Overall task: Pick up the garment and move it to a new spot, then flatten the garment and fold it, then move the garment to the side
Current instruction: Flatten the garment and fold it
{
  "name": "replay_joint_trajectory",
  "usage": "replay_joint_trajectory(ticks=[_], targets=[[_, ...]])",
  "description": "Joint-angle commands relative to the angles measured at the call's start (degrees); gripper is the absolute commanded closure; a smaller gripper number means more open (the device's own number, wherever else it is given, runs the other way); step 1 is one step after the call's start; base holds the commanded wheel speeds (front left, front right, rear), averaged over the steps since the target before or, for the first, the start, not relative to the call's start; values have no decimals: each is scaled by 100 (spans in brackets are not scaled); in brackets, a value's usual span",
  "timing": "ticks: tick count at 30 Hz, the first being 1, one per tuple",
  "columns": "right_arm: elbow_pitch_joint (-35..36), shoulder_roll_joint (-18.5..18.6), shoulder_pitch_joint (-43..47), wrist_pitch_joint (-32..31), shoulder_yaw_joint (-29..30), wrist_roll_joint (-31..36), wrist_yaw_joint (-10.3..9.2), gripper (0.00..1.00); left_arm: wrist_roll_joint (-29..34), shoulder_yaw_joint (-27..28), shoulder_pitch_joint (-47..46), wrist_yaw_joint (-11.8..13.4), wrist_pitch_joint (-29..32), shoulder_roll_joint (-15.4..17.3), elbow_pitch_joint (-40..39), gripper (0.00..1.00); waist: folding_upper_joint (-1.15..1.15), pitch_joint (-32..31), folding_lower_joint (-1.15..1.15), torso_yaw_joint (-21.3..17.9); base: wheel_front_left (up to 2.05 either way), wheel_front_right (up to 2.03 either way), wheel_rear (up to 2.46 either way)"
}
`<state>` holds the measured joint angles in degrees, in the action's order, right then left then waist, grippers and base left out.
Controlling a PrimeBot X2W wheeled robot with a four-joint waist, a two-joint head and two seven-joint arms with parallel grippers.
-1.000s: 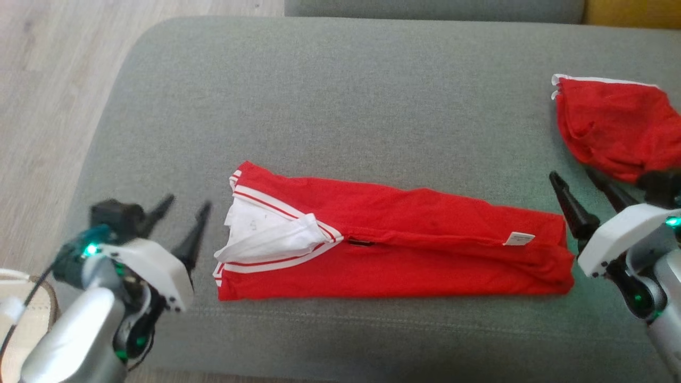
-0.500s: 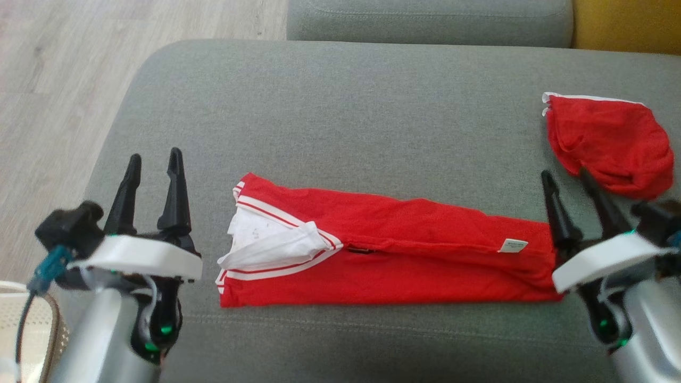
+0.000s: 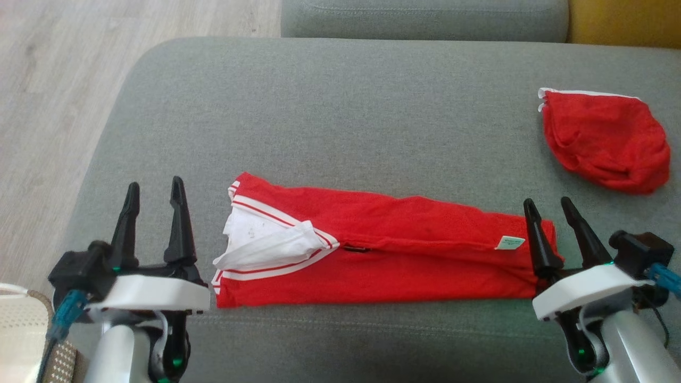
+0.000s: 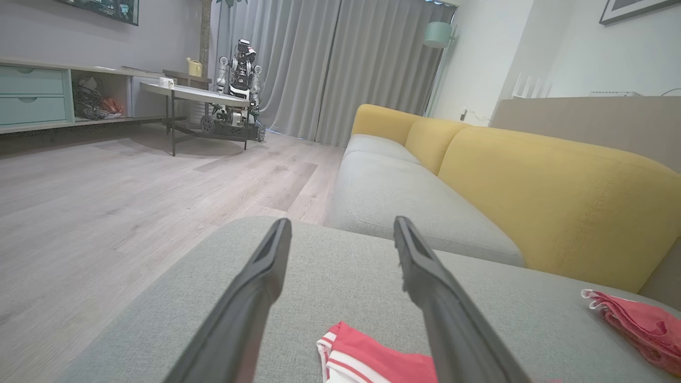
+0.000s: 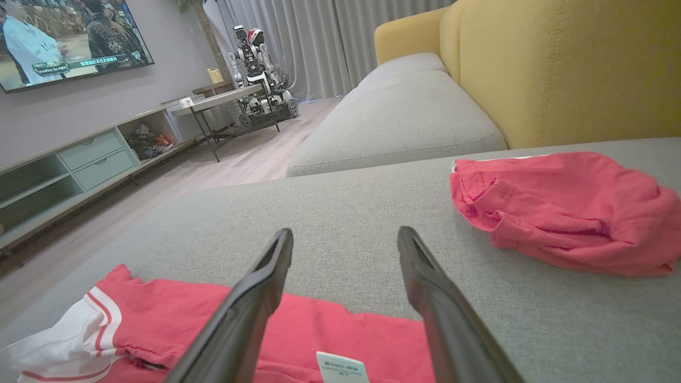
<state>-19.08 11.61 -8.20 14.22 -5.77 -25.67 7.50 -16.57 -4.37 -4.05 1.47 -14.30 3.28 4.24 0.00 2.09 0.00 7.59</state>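
Note:
A red garment (image 3: 404, 250) with white striped trim and a white collar lies folded into a long strip across the grey sofa cushion (image 3: 340, 117); a small white label shows near its right end. Its left corner appears in the left wrist view (image 4: 372, 361), and its length runs along the bottom of the right wrist view (image 5: 330, 330). My left gripper (image 3: 154, 194) stands open just left of the garment's collar end, holding nothing. At the garment's right end, my right gripper (image 3: 548, 210) is open too, its left finger over the red edge.
A second red garment (image 3: 604, 138) lies crumpled at the cushion's back right, also in the right wrist view (image 5: 564, 213). Wooden floor (image 3: 48, 106) lies beyond the cushion's left edge. A yellow sofa back (image 5: 558, 64) and another grey seat (image 3: 425, 18) sit behind.
My right arm has drawn back toward the cushion's front edge; the left gripper rose and turned to point straight ahead. The camera shifted slightly. The folded garment lies as before.

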Motion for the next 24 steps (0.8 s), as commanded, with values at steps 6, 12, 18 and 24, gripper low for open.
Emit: replay_joint_trajectory(ticks=[6, 12, 18, 24], targets=[[-92, -90, -187, -17, 174, 63, -1, 0, 158, 378, -321, -204, -69, -35, -154, 0, 0, 165, 0, 1, 0, 0, 0], [-851, -420, -398, -367, 630, 74, -1, 0, 32, 226, -390, -156, -70, -38, -129, 0, 0, 309, 0, 40, 0, 0, 0], [-1439, -533, -625, -309, 937, 416, -1, 0, -15, 129, -441, -123, -70, -39, -81, 0, 0, 370, 0, 99, 0, 0, 0], [-1983, -580, -744, -225, 1316, 878, -1, 0, -57, 152, -470, -120, -70, -39, -70, 0, 0, 387, 0, 133, 0, 0, 0]])
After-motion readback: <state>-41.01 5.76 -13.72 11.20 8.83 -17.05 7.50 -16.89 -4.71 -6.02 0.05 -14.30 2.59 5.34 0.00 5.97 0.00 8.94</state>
